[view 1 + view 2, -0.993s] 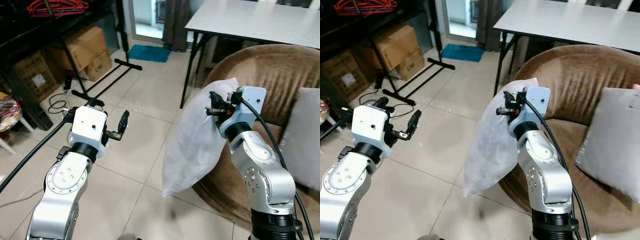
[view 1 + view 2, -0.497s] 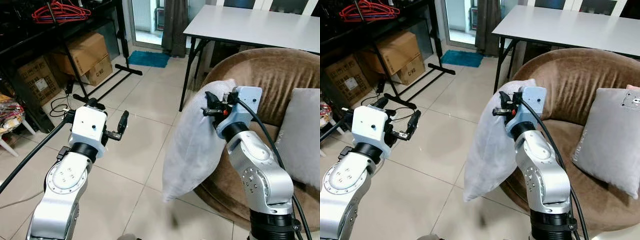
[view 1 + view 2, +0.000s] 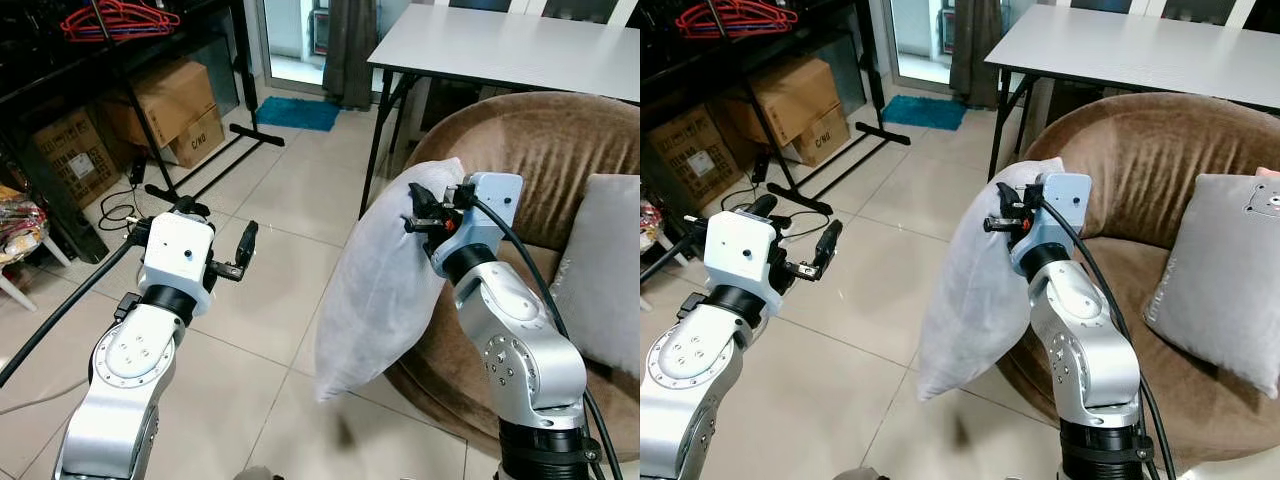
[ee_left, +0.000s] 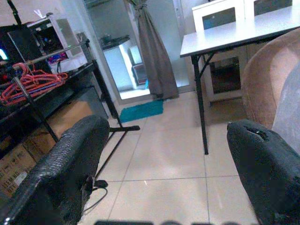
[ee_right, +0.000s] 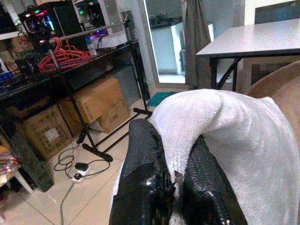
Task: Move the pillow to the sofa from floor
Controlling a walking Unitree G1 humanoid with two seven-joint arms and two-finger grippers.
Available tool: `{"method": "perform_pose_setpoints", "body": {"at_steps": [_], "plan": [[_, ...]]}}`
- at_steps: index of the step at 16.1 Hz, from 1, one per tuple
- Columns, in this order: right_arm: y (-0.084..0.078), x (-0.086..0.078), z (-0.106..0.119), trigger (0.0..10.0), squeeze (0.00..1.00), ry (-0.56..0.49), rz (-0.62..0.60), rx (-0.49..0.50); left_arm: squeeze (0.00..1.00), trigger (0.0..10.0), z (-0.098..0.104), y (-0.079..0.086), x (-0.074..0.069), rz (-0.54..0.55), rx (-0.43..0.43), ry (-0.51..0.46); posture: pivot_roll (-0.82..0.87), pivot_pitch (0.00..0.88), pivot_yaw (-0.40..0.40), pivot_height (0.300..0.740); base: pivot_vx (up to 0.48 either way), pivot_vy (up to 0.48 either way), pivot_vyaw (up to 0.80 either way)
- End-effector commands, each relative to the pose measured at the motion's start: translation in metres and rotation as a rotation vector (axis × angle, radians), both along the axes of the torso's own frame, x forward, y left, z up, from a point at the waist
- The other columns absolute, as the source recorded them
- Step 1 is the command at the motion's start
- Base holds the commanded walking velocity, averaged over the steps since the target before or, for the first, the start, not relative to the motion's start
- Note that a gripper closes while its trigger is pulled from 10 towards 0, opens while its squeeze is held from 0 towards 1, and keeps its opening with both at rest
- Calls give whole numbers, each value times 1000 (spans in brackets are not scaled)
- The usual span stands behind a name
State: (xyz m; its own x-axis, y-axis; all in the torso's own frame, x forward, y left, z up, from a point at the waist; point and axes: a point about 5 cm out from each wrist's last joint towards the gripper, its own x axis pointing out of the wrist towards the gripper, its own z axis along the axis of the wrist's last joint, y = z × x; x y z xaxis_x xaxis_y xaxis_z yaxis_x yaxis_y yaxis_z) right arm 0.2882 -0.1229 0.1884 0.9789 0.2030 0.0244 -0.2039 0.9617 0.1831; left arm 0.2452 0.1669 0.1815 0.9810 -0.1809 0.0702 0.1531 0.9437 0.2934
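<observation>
Our right gripper point(image 3: 418, 213), clamped on the white fabric pillow point(image 3: 385, 285), has swung it outward; brown round sofa point(image 3: 540, 150) placement remains.

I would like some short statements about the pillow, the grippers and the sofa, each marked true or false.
1. The right gripper is shut on the white pillow. True.
2. The white pillow lies flat on the floor. False: it hangs in the air beside the brown sofa.
3. The left gripper is open and holds nothing. True.
4. The sofa has no cushion on it. False: a grey cushion leans on it.
</observation>
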Motion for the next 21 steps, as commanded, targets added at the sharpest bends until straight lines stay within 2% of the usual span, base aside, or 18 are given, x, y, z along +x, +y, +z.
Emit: {"method": "perform_pose_setpoints", "body": {"at_steps": [1, 4, 12, 17, 21], "plan": [[0, 0, 9, 10000, 0, -48, 9, 13, 75, 10000, 2, -1, 2, -5, -3, -9, -23, 3, 36, 740, 0, 0, -800], [1, -1, 8, 10000, 0, -45, 15, 16, 86, 10000, 2, 0, 1, -9, -8, -10, -19, 6, 35, 740, 0, 0, -800], [3, -1, 8, 10000, 0, -47, 18, 19, 86, 10000, 3, 1, 1, -16, -7, -7, -17, 9, 37, 740, 245, 0, -800], [4, -1, 8, 10000, 0, -55, 36, 13, 86, 10000, 1, 2, 0, -17, -8, -3, -15, 9, 34, 740, 244, 0, 0], [12, -4, 7, 10000, 0, -45, 106, -7, 86, 10000, -1, 1, -2, -24, -3, 5, -15, 9, 31, 740, 246, 0, 0]]}}
